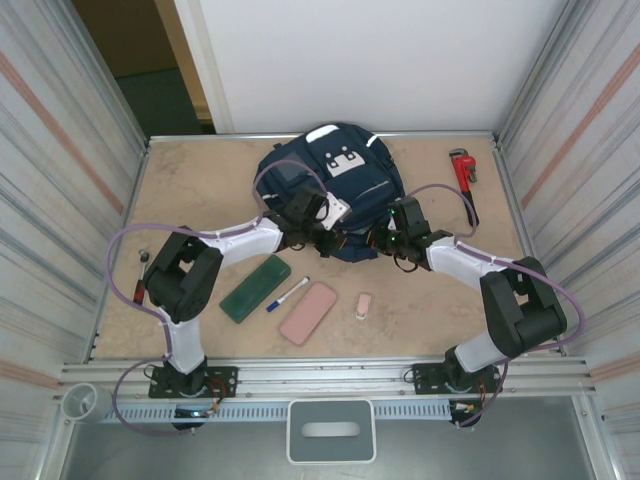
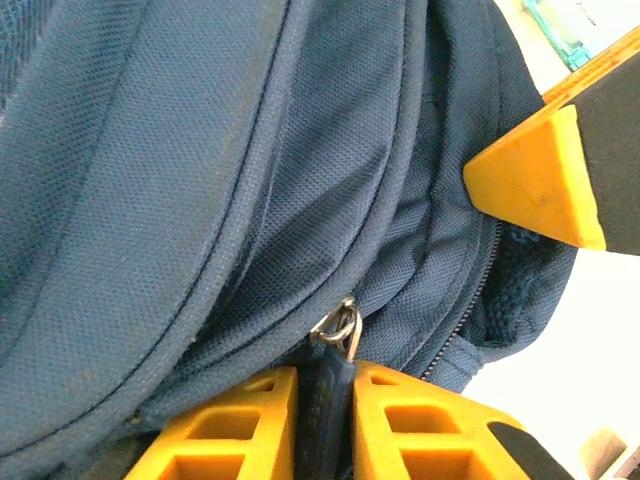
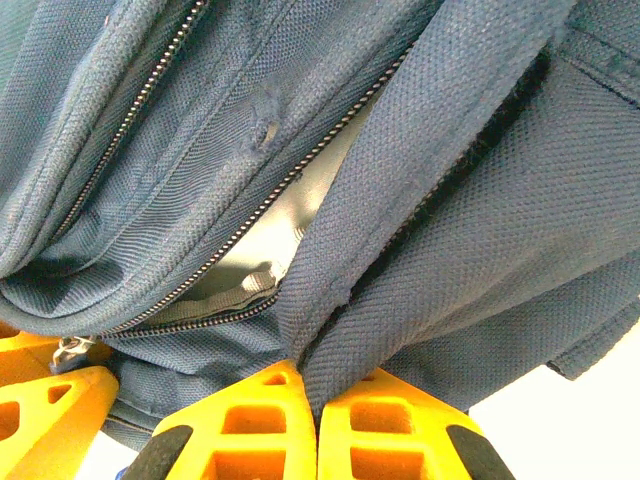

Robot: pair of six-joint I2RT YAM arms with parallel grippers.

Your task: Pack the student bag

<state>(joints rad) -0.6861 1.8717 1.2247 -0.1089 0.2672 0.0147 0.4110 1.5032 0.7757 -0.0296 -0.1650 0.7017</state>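
One student bag [image 1: 335,170] — left end effector [image 2: 325,385] pinches zipper pull [image 2: 340,325], right end effector [image 3: 318,395] fabric [image 3: 335,320].

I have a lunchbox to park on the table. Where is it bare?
Bare: the back-left corner, left of the bag; the front right, between the eraser and the right arm. Crowded: front middle, with green case, pen and pink case.
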